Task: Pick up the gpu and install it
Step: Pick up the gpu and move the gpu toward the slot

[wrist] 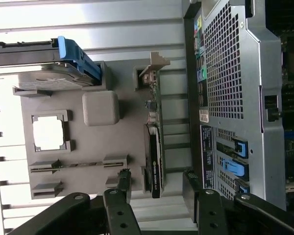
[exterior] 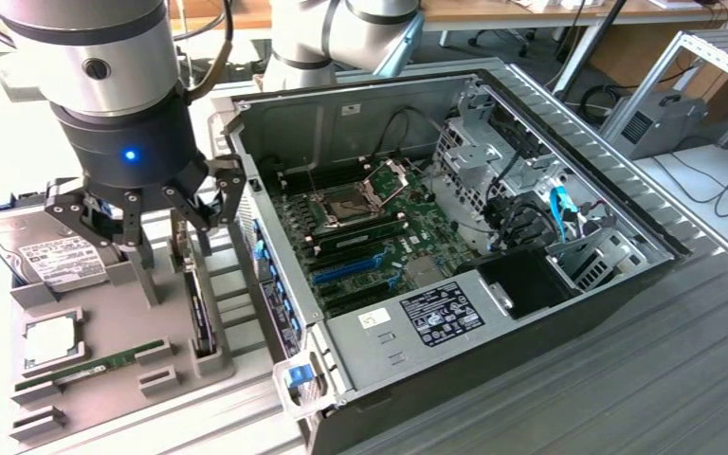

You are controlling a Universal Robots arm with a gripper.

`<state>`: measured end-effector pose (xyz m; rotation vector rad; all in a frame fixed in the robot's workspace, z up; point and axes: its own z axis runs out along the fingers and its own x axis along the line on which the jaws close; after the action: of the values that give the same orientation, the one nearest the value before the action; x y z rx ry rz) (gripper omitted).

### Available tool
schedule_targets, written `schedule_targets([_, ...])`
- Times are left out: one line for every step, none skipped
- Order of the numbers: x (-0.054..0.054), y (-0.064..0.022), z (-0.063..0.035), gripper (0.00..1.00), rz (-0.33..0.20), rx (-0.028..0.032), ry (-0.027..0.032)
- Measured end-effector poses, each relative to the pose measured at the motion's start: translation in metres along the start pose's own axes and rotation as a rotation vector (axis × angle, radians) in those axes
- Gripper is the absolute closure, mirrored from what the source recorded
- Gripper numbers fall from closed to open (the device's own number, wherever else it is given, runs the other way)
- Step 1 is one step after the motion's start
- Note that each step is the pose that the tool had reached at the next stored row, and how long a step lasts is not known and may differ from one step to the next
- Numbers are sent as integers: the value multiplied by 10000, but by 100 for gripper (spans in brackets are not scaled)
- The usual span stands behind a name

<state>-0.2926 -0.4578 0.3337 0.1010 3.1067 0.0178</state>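
From across the room, in the exterior view, the arm's gripper (exterior: 168, 216) hangs over a grey tray (exterior: 118, 313), which sits to the exterior view's left of an open computer case (exterior: 338, 118). Its fingers are spread wide and nothing is held between them. The gpu (exterior: 200, 303) stands on its long edge in a slot along the side of the tray nearest the case, right under the fingertips. From this angle I can't tell whether a fingertip brushes its upper edge or hangs just clear. The tray also carries a hard drive (exterior: 50, 251) with a white label, a square processor chip (exterior: 50, 339) lying flat, and a green memory stick (exterior: 92, 368) in its own slot. Inside the case the motherboard (exterior: 377, 227) lies exposed. In the wrist view the gpu (wrist: 154, 147) shows edge-on as a thin dark strip standing in the tray (wrist: 98, 147), with its silver bracket (wrist: 154, 63) at the end away from the gripper (wrist: 157, 188). The black fingers (wrist: 120, 188) stand one on each side of the card's other end, each apart from it. The hard drive (wrist: 39, 68), the chip (wrist: 48, 133) and the memory stick (wrist: 78, 165) lie across the tray, and the case's perforated panel (wrist: 230, 88) runs just beside the gpu's side of the tray.
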Motion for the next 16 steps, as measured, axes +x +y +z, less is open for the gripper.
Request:
schedule_targets([-1,4,3,45,-42,2,0])
schedule_targets([-2,8,5,45,-87,5,0])
schedule_targets([-3,11,6,45,-129,7,1])
schedule_targets([-4,14,9,45,-167,7,0])
schedule_targets([-5,16,11,45,-198,7,0])
schedule_targets([-7,21,13,45,-228,9,2])
schedule_targets([-10,29,17,45,-240,9,2])
schedule_targets([-13,36,19,45,-240,9,1])
schedule_targets([-16,43,20,45,-241,10,2])
schedule_targets([-19,51,22,45,-241,10,2])
schedule_targets([-20,55,24,45,-241,10,1])
schedule_targets([-22,60,26,45,-242,10,1])
schedule_targets([-24,64,28,45,-242,10,0])
schedule_targets([-24,66,30,45,-241,11,0])
schedule_targets([-25,67,30,45,-242,12,1])
schedule_targets([-26,69,31,45,-242,13,1])
